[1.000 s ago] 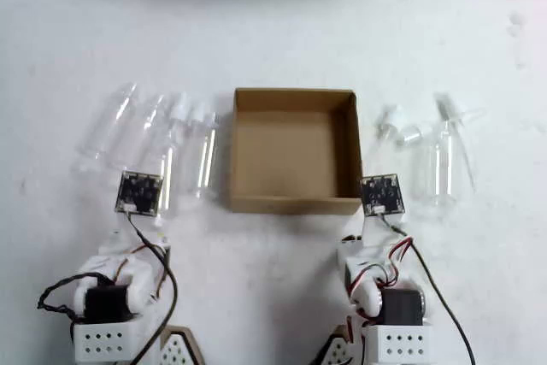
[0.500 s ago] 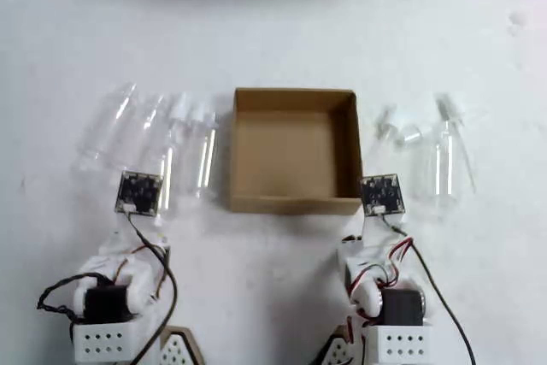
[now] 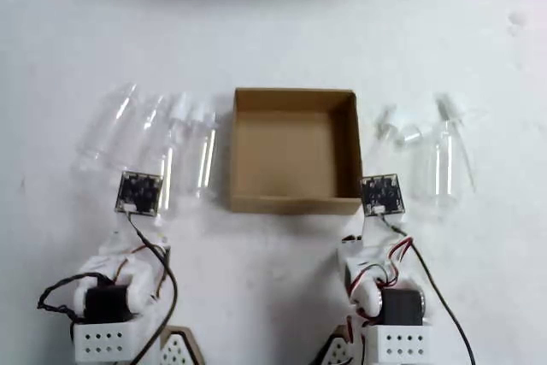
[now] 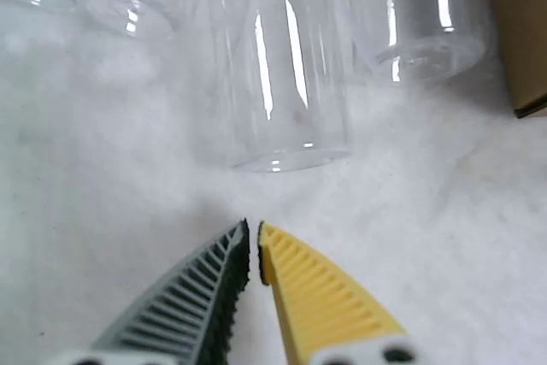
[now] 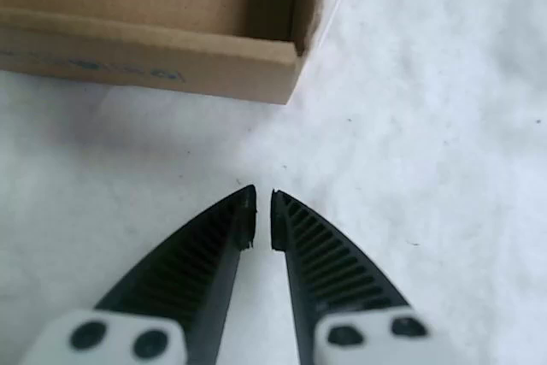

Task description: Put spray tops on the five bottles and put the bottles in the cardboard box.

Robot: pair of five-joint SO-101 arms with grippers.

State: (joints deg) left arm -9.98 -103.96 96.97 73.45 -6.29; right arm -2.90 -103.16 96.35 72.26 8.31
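An open brown square cardboard box (image 3: 295,205) is sitting on the white table (image 3: 273,40). A cluster of clear plastic bottles (image 3: 184,156) is lying just left of the box, and one more clear bottle (image 3: 440,168) is lying to its right, with loose white spray tops (image 3: 397,130) between it and the box. The left gripper (image 4: 254,241) is hovering clenched on nothing (grey and yellow fingers together) at the cluster's near end. The right gripper (image 5: 262,211), likewise pinched closed and empty, is hanging just off the box's near right corner.
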